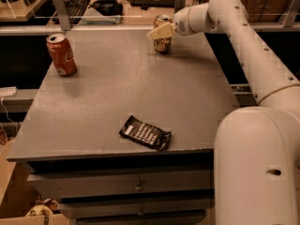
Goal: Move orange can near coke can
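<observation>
The orange can stands upright at the far edge of the grey table, right of centre. My gripper reaches in from the right on the white arm and sits at the can's upper half, covering part of it. The coke can stands upright at the far left of the table, well apart from the orange can.
A black snack packet lies near the table's front edge. Behind the table runs a desk with a keyboard and other gear. The robot's white body fills the right foreground. Drawers sit below the tabletop.
</observation>
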`<state>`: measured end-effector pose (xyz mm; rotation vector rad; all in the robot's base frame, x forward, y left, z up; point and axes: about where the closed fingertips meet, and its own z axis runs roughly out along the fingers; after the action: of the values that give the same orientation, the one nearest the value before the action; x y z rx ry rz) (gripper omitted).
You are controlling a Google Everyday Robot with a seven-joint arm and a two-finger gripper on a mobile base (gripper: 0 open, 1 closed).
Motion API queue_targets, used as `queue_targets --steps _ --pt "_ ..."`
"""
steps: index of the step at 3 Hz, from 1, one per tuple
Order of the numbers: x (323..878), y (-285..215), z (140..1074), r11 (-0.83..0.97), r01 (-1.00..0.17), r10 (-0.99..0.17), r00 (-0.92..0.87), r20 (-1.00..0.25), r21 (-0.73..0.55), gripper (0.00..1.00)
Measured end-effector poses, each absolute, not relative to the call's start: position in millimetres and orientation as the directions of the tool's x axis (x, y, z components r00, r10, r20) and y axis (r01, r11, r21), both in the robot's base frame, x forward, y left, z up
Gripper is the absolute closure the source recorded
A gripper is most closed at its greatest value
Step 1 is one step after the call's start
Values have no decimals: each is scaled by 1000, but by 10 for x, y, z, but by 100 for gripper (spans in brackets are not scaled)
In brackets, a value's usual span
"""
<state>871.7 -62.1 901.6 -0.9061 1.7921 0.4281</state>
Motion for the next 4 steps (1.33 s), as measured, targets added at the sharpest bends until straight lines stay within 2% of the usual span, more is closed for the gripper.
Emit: queue_targets --steps 1,2,3,4 --pt "8693 -618 9067 649 -754 -352 -179 -919 -102 41" --pt "8441 -576 9353 604 -788 -349 -127 -928 -119 72" --pt "8142 -663 9755 574 -795 -387 -51 -921 -197 95" --pt "8105 -657 9820 570 -795 -391 -39 -920 -209 100"
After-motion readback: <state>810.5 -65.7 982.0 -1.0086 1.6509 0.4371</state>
